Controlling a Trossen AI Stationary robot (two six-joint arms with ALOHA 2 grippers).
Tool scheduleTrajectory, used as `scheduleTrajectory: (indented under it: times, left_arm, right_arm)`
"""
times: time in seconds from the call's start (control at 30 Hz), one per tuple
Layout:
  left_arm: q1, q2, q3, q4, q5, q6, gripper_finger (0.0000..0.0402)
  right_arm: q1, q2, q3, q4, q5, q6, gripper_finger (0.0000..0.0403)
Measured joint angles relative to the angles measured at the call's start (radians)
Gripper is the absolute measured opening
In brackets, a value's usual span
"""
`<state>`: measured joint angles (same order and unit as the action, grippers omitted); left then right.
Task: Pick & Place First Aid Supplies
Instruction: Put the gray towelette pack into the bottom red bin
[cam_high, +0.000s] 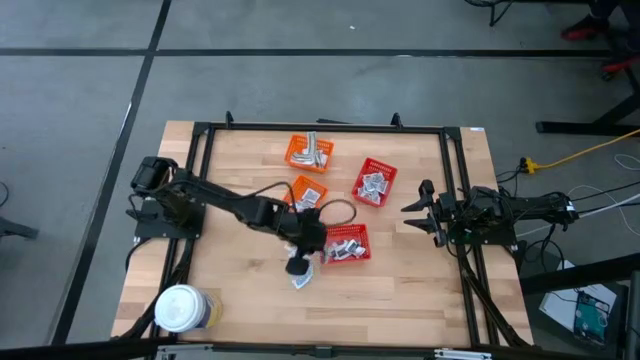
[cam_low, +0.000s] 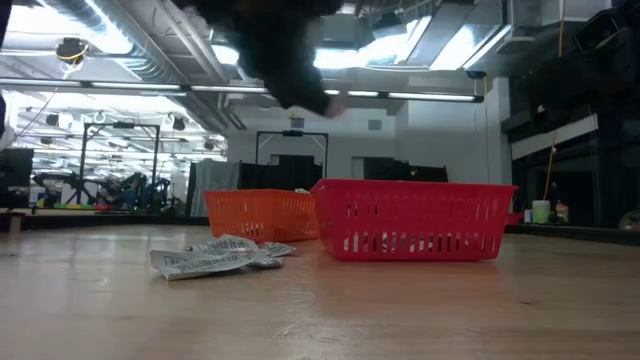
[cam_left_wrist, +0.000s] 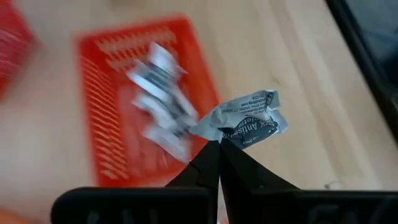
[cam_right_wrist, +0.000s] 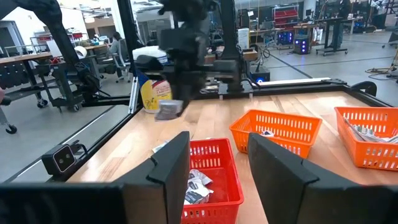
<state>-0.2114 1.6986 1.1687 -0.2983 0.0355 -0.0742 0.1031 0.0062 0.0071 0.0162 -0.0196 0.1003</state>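
Left gripper (cam_left_wrist: 219, 144): fingers clamped on a crumpled sachet (cam_left_wrist: 245, 118), which stuck out past the tips, above the red basket (cam_left_wrist: 102, 112). Right gripper (cam_right_wrist: 217, 163): fingers apart, idle at table's right.

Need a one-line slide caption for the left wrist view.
Left gripper shut on a crumpled silvery-white antiseptic sachet, held above the red mesh basket of sachets.

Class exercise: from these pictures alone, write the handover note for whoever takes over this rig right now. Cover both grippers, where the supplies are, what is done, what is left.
Left gripper: shut on a crumpled sachet, lifted beside the near red basket.
Right gripper: open, waiting at the table's right side.
Done: packets lie in the near red basket, the far red basket and the orange baskets.
Left: drop the held sachet; loose sachets remain on the table.
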Motion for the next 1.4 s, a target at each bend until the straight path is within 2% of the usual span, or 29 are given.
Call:
scheduleTrajectory:
  times: [0.2, 0.53, 0.77, 1.07, 1.17, 1.4]
  left_arm:
    - [0.074, 0.017, 0.001, 0.166, -0.085, -0.006, 0.0002]
    - [0.098, 0.018, 0.0, 0.217, -0.188, -0.016, 0.0002]
    - [0.096, 0.018, 0.0, 0.213, -0.188, -0.017, 0.0003]
    - [0.095, 0.018, 0.0, 0.217, -0.105, -0.015, 0.0005]
    - [0.086, 0.018, 0.0, 0.216, -0.071, 0.017, 0.0002]
    - [0.071, 0.018, 0.0, 0.203, -0.068, 0.078, 0.0013]
  right_arm:
    - [0.0, 0.0, 0.0, 0.0, 0.0, 0.0, 0.0163]
    - [0.0, 0.0, 0.0, 0.0, 0.0, 0.0, 0.0163]
    - [0.0, 0.0, 0.0, 0.0, 0.0, 0.0, 0.0163]
    - [0.0, 0.0, 0.0, 0.0, 0.0, 0.0, 0.0163]
    - [0.0, 0.0, 0.0, 0.0, 0.0, 0.0, 0.0163]
    - [0.0, 0.0, 0.0, 0.0, 0.0, 0.0, 0.0163]
